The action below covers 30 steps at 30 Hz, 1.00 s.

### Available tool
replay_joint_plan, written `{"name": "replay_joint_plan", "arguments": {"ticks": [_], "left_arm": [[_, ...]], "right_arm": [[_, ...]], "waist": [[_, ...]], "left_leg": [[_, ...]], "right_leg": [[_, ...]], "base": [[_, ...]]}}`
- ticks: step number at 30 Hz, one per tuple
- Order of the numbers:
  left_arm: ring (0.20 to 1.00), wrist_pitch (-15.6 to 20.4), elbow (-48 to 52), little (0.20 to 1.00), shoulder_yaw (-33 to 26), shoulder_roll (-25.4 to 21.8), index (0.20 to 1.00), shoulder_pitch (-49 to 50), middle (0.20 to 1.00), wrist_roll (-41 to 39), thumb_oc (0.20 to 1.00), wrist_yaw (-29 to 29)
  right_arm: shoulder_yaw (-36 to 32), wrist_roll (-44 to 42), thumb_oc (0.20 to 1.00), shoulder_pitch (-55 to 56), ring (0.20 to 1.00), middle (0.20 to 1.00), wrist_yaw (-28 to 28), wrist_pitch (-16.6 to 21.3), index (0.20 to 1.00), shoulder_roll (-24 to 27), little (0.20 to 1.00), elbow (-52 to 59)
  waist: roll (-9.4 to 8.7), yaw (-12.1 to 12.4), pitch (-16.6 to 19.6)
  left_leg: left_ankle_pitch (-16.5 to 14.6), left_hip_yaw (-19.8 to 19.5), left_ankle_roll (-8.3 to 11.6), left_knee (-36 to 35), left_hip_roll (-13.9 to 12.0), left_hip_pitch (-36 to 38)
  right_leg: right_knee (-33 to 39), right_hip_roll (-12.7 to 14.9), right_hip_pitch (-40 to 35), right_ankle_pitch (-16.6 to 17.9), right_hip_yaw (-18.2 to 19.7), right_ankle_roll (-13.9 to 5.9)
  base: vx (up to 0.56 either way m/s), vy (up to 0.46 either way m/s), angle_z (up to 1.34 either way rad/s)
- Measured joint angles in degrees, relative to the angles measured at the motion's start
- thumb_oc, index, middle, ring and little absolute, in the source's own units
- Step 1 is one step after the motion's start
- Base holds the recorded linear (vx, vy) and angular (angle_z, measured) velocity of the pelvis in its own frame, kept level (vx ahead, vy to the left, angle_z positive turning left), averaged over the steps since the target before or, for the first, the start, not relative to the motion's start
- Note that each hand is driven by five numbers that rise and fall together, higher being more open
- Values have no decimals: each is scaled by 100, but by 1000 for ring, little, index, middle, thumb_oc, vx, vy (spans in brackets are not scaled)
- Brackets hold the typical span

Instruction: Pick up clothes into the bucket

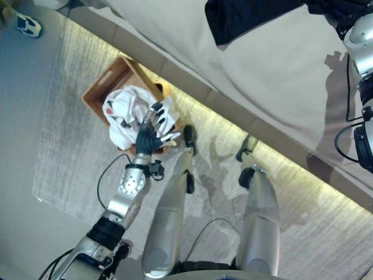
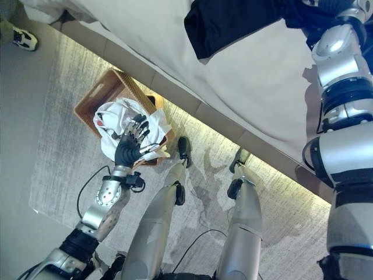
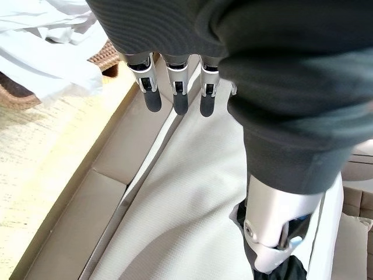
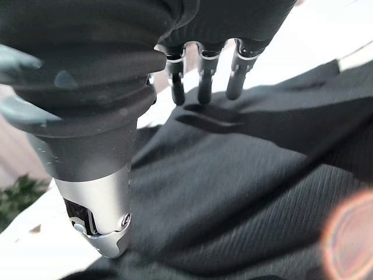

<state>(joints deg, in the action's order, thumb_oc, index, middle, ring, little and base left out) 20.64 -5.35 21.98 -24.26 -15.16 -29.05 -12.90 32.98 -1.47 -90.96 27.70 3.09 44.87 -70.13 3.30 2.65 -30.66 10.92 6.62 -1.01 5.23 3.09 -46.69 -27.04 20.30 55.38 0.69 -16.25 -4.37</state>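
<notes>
Left hand (image 1: 150, 135) over the near edge of the bucket (image 1: 106, 85), fingers straight and spread, gripping nothing. White clothes (image 1: 125, 114) heaped inside (some spilling over the rim). Farther off, dark garment (image 2: 233, 23) lies on the pale bed (image 1: 274, 70); right hand (image 4: 201, 70) poised above it, fingers extended, empty.
</notes>
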Motion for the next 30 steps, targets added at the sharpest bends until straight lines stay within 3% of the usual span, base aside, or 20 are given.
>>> {"name": "replay_joint_plan", "arguments": {"ticks": [7, 8, 9, 10, 21, 30], "left_arm": [[1000, 2, 209, 1000, -67, -32, 1000, 27, 1000, -111, 1000, -21], [1000, 3, 264, 1000, -71, -67, 1000, 23, 1000, -110, 1000, -32], [1000, 3, 270, 1000, -71, -73, 1000, 23, 1000, -110, 1000, -44], [1000, -1, 276, 1000, -69, -77, 1000, 25, 1000, -110, 1000, -60], [1000, -9, 299, 1000, -64, -107, 1000, 26, 1000, -118, 1000, -67], [1000, -11, 280, 1000, -72, -92, 1000, 27, 1000, -162, 1000, -53]], "right_arm": [[149, -183, 1000, -263, 1000, 1000, -126, 0, 1000, 16, 1000, -347], [149, -223, 573, -329, 573, 573, -135, 0, 573, 43, 573, -376], [148, -227, 460, -360, 460, 460, -142, 1, 460, 45, 460, -377], [154, -255, 200, -406, 200, 200, -164, 6, 200, 79, 200, -382], [166, -488, 200, -673, 200, 200, -386, 18, 200, 305, 200, -400], [263, -681, 200, -304, 200, 200, -569, 36, 200, 304, 200, -84]], "waist": [[9, 25, -5], [9, 27, -5], [9, 24, -5], [9, 20, -4], [8, 10, -4], [4, -3, 0]], "left_leg": [[88, -61, -9, 161, 24, -468], [87, -68, -8, 178, 30, -551], [87, -68, -7, 186, 29, -599], [86, -71, -7, 230, 30, -713], [82, -44, -5, 392, 7, -911], [73, -34, -1, 421, -12, -569]], "right_leg": [[-302, 83, 487, -85, -13, 98], [-353, 97, 588, -103, -13, 100], [-371, 101, 637, -106, -12, 103], [-421, 109, 747, -123, -4, 124], [-520, 103, 968, -133, 70, 164], [-453, 72, 572, -109, 65, 182]], "base": [[-2, -12, 7], [-5, -4, 6], [-7, 5, 5], [0, 14, 3], [-5, 6, 0], [-15, 3, 0]]}}
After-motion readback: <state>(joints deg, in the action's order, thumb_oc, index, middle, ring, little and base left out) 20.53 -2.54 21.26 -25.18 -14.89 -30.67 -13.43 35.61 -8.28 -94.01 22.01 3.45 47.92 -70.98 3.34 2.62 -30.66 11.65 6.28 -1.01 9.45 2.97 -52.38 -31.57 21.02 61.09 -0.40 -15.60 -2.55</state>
